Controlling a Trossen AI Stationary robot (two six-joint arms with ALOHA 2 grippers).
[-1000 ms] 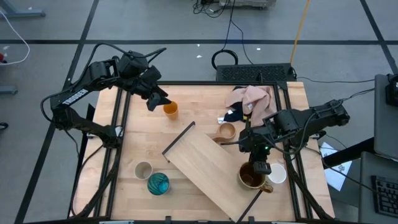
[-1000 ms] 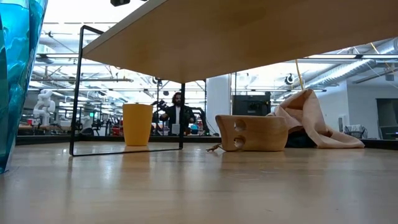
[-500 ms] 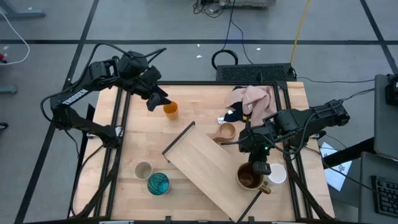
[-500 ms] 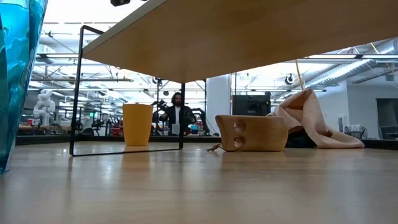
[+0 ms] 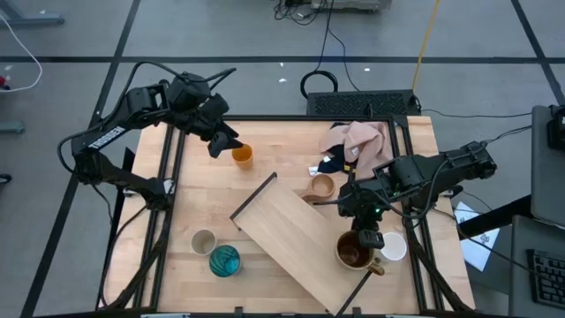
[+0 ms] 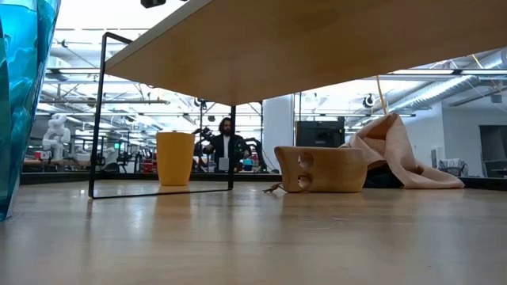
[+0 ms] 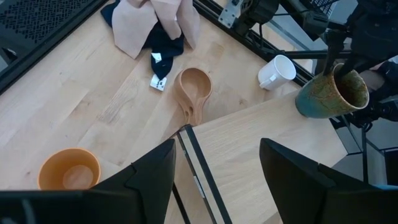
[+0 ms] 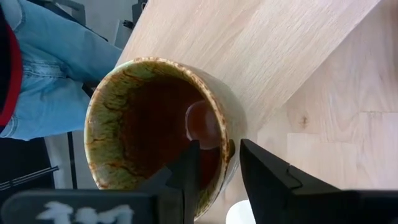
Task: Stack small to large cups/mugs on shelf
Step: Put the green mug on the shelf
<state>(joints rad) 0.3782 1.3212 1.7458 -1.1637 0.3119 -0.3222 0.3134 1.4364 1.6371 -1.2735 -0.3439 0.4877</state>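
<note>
The shelf (image 5: 296, 237) lies slantwise on the table on thin dark rails (image 6: 98, 111). My right gripper (image 5: 365, 237) is part open around the rim of the dark brown mug (image 5: 354, 252) over the shelf's near right end. The white mug (image 5: 394, 246) stands upright on the table just right of it. My left gripper (image 5: 217, 142) hangs open beside the orange cup (image 5: 241, 157), which stands upright near the far left. The tan cup (image 5: 321, 186) sits by the shelf's far edge. The beige-grey cup (image 5: 204, 241) and the teal cup (image 5: 224, 261) stand at the near left. My right gripper straddles the dark brown mug's rim (image 8: 227, 151) without gripping it, one finger (image 8: 188, 167) inside the mug and the other (image 8: 261, 174) outside its wall. The fingers come from above, pointing down. The mug is upright over the shelf (image 8: 261, 56); whether its base rests there I cannot tell.
A pink cloth (image 5: 365, 141) lies over a navy cloth (image 5: 333, 162) at the far right. In the left wrist view the orange cup (image 7: 69, 170), the tan cup (image 7: 192, 89) and the white mug (image 7: 277, 70) show. A person's jeans (image 8: 43, 68) appear beyond the table's edge.
</note>
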